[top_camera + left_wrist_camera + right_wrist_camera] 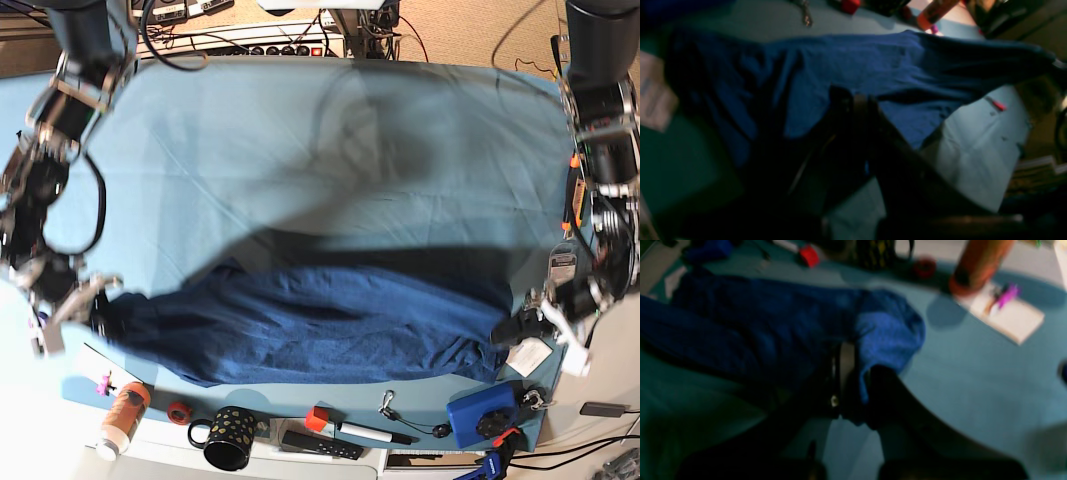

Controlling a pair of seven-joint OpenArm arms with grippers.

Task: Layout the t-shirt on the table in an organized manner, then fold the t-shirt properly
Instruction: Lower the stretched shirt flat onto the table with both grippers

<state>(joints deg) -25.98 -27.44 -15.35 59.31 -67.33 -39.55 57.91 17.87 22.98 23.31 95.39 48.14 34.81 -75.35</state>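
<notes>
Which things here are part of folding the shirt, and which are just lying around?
Part of the job: the t-shirt, held stretched between the left gripper and right gripper; the table.

Lying about: black mug, orange bottle, red-capped marker, blue box, red ring.

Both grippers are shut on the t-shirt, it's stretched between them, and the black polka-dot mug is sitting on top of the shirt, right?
Not quite. The mug stands off the t-shirt, on the table edge beside it, as the base view shows. The rest holds: left gripper and right gripper are shut on the shirt, stretched between them.
</notes>
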